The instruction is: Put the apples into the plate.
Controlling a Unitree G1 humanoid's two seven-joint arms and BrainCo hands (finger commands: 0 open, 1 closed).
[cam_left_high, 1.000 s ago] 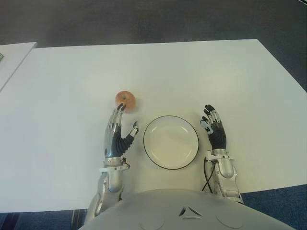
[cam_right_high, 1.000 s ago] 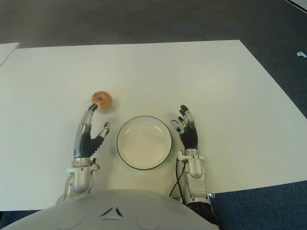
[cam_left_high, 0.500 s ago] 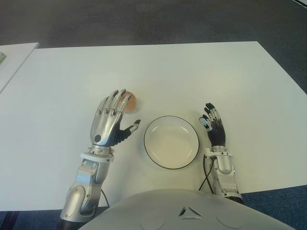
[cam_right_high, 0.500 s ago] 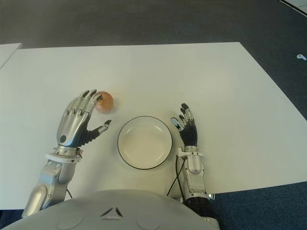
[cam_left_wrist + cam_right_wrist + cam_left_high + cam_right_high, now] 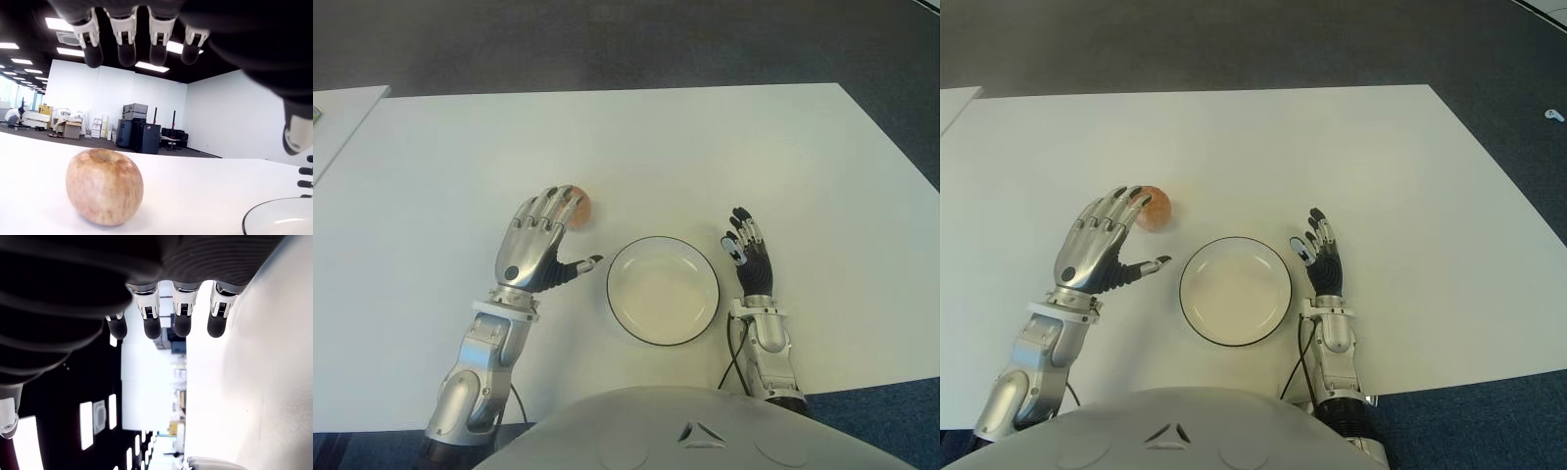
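Reddish apple sits under my left hand, fingers spread, gripping nothing. My right hand, empty and relaxed, shows right of the plate.

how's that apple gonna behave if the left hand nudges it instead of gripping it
The apple is round and sits free on the smooth white table, so a nudge would probably roll it away. It looks firm, so it likely won't squash. The left hand hovers over it, fingers open, nothing held.
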